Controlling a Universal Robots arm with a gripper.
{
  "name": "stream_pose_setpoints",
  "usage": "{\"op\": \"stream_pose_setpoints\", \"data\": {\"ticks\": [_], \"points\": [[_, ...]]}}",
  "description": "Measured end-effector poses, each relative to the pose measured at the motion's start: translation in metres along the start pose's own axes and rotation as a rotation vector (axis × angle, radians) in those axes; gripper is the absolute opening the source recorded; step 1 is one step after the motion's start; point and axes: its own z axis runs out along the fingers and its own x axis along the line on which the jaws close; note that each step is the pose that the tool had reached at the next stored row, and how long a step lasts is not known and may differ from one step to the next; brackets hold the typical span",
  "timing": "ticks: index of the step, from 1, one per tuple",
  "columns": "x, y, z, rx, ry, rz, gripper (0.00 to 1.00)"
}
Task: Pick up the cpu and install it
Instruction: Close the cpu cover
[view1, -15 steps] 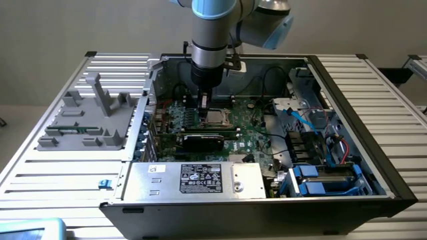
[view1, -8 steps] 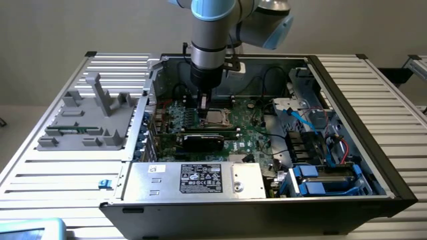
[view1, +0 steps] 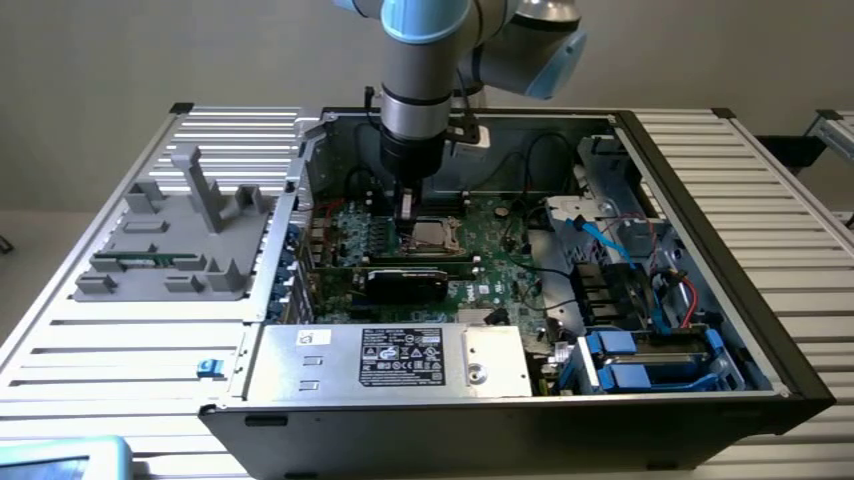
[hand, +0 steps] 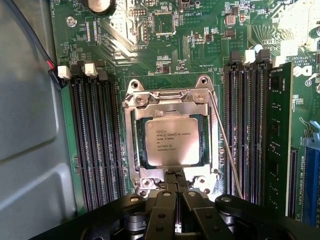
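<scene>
The cpu (hand: 170, 136), a flat silver-grey square with printed text, lies seated in the motherboard socket, with the metal socket frame (hand: 172, 100) around it. In the exterior view the cpu (view1: 430, 234) sits mid-board inside the open computer case. My gripper (hand: 176, 194) hangs just above the socket's edge with its two black fingers pressed together and nothing between them. In the exterior view the gripper (view1: 406, 203) points down over the board, slightly toward that view's left of the cpu.
Black memory slots (hand: 95, 140) flank the socket, with a green module (hand: 280, 135) on one side. A thin metal lever (hand: 226, 145) runs beside the frame. A black card (view1: 407, 282), the power supply (view1: 387, 358), drive bays (view1: 641, 350) and a grey fixture (view1: 174, 240) stand nearby.
</scene>
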Motion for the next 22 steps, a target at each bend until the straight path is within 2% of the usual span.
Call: {"op": "stream_pose_setpoints", "data": {"ticks": [10, 16, 18, 22], "points": [[-0.001, -0.0018, 0.0006, 0.0000, 0.0000, 0.000, 0.11], [-0.002, -0.0090, 0.0005, 0.0001, 0.0001, 0.000, 0.11], [-0.002, -0.0132, -0.0030, -0.0005, 0.0006, 0.000, 0.11], [-0.003, -0.0208, -0.0198, -0.0009, 0.0006, 0.000, 0.11]]}}
